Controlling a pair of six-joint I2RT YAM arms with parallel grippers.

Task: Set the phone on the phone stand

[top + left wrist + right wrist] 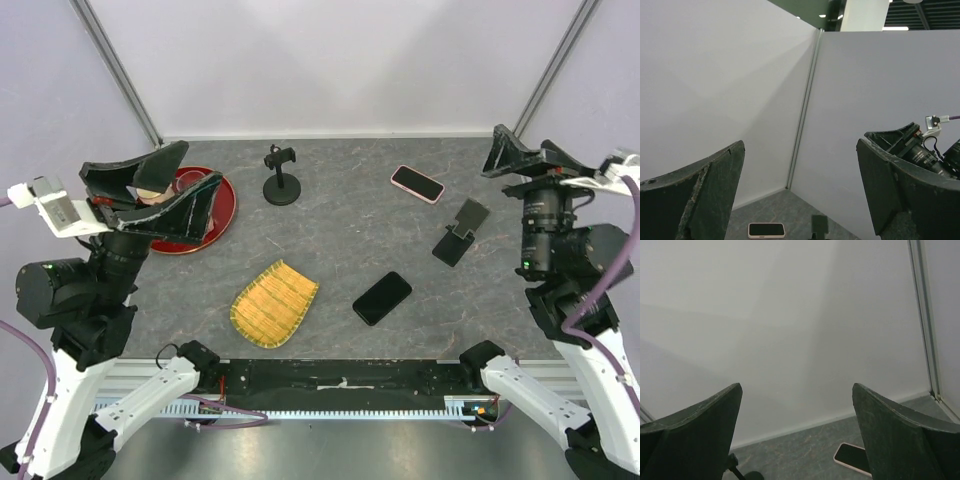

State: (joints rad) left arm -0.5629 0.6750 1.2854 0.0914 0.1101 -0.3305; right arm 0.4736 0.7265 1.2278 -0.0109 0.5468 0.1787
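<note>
Nothing done yet. My left gripper (800,144) and right gripper (796,386) both hang above the table (340,240), jaws wide apart, holding nothing. Phone (417,183) lies flat, screen up, far right, well apart from the stand (282,180), whose clamp is bare. Left to do: pick, carry, seat it.

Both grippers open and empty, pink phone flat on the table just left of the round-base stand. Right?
No. The phone lies flat on the table to the right of the phone stand, not left, as the top view shows. The left gripper and right gripper are open and empty.
</note>
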